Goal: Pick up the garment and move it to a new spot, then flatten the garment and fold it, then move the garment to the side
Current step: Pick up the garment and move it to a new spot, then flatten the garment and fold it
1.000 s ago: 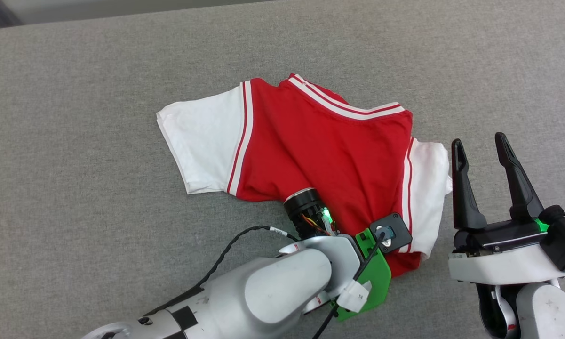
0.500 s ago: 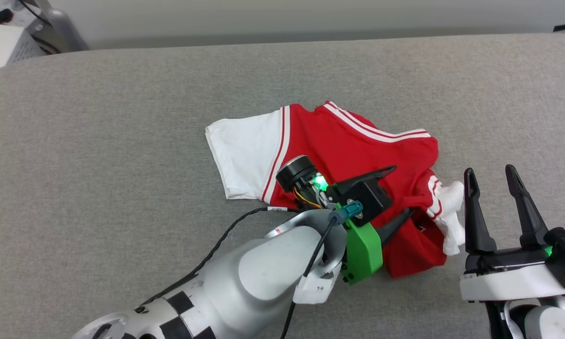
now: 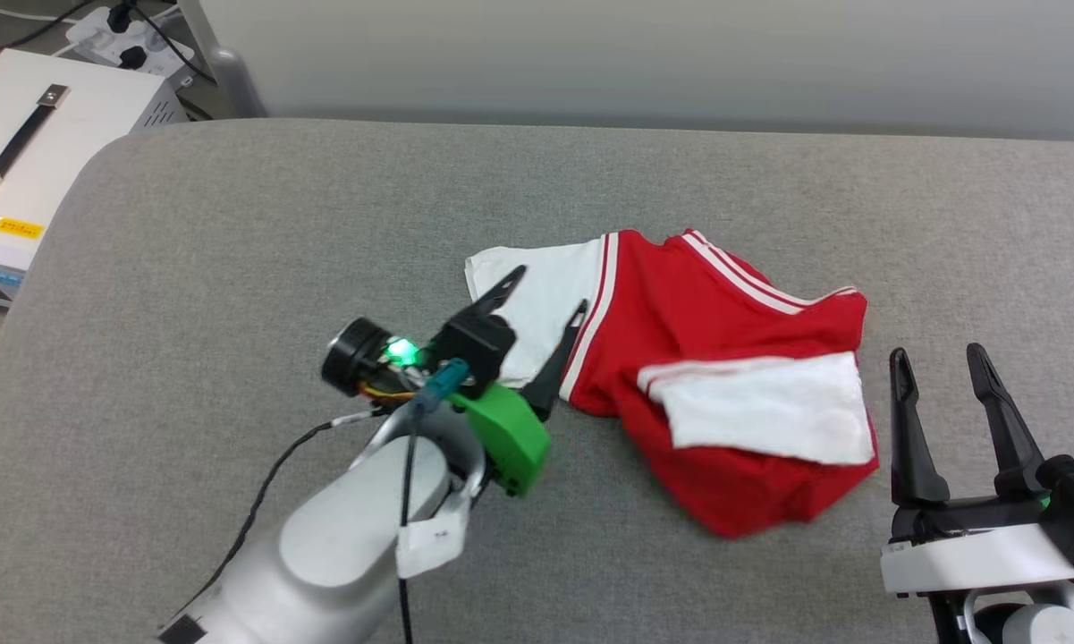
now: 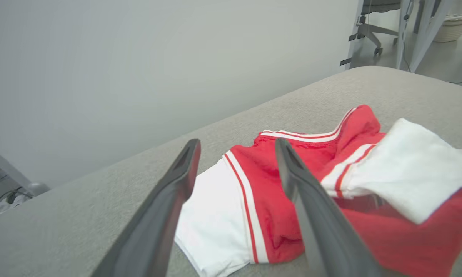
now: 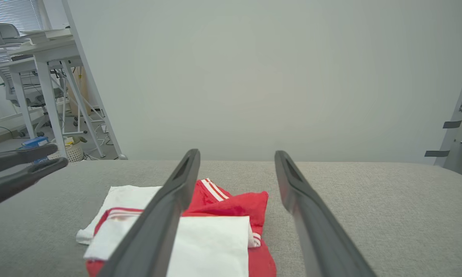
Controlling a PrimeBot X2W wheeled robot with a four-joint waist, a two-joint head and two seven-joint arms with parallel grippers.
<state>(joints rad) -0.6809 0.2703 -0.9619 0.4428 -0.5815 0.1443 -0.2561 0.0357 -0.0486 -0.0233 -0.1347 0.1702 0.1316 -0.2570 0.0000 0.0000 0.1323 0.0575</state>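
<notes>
Head view, left gripper (image 3: 550,288): two dark fingers spread wide, nothing between them, poised over the left white sleeve (image 3: 559,268); well above the cloth, not touching it.
Left wrist view, left gripper (image 4: 237,143): fingers wide apart and empty, pointing across the striped sleeve seam toward the far wall.
Right gripper (image 3: 937,351): fingers spread as well, empty, just right of the shirt (image 3: 733,331) and apart from it.
Right wrist view, right gripper (image 5: 236,152): open and empty, shirt lying beyond and below the fingers.
Place of shirt: flat on the grey padded table (image 3: 232,233), right of centre, free of both grippers.
Shape of shirt: right white sleeve (image 3: 769,407) turned in and lying across the red body; left white sleeve out flat to the left; striped band along the far edge; near edge bunched into a rounded point, not squared off.
Far left: white box (image 3: 45,134) with a dark handle, off the table, well apart from the work.
Done, by the look of it: shirt set down on the table, right side folded in.
Left to do, by the look of it: left side folded in, body doubled over, near edge smoothed, bundle shifted to the side.
Next move, likely: left gripper drawn back, open and empty, to the near left, clear of the shirt.
</notes>
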